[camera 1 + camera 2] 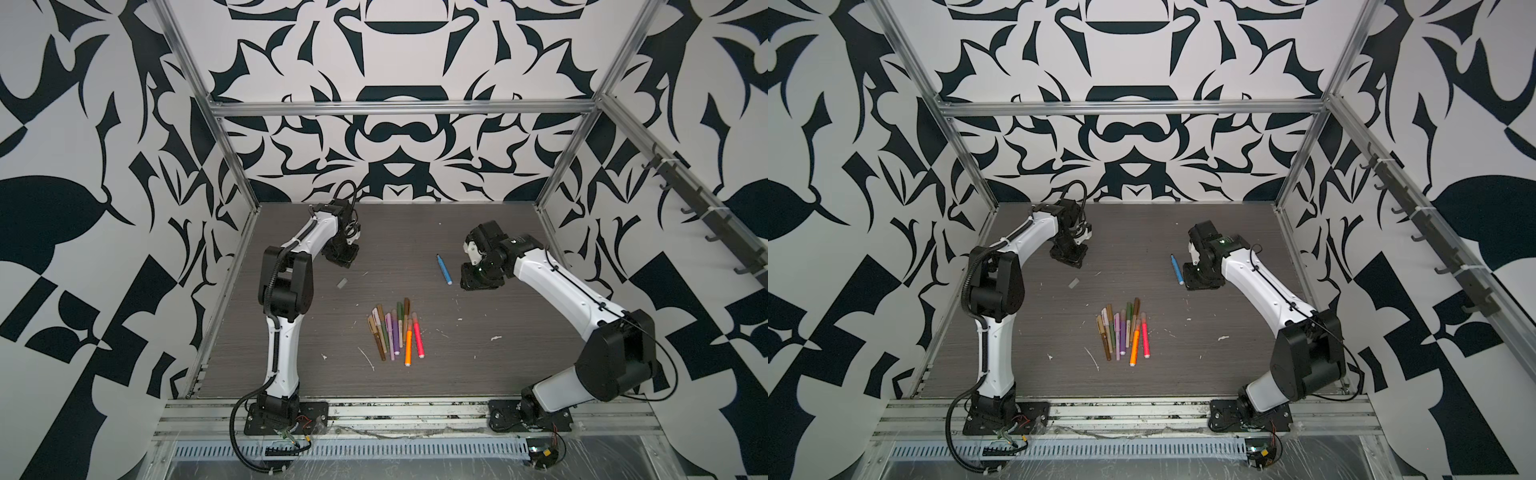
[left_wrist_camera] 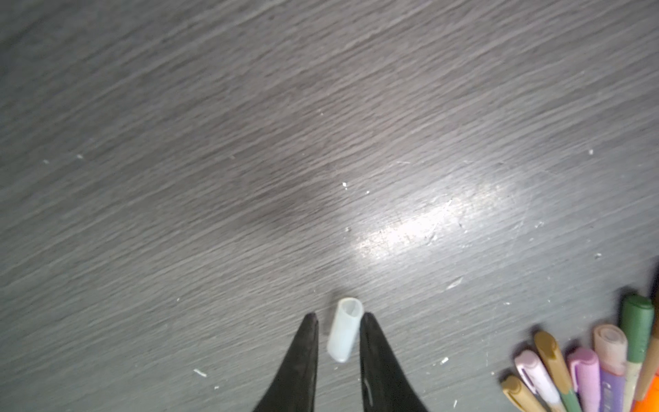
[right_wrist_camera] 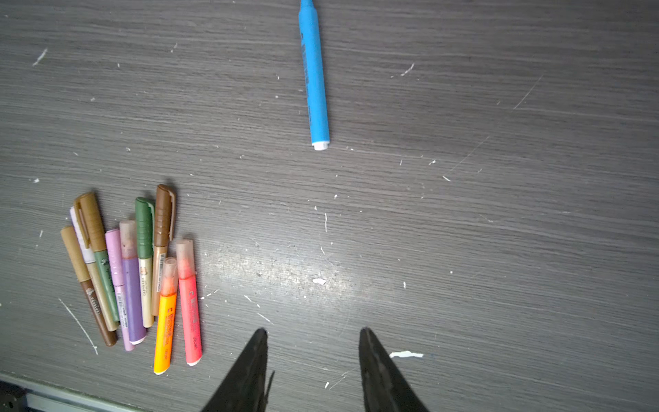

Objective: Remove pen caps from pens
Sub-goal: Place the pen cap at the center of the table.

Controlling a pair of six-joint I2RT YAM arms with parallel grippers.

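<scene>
While the left gripper (image 2: 339,316) gapes, a pale cap (image 2: 343,333) lies between its tips.

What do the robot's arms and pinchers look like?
The left arm and right arm have smooth white shells with chunky black joints. A ribbed black cable runs up the left one; a thin black wire loops beside the right. The left gripper and right gripper each end in two pointed black fingers.

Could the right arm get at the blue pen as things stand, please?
Probably yes: the blue pen lies alone on bare table ahead of the open right gripper, with nothing between them.
</scene>
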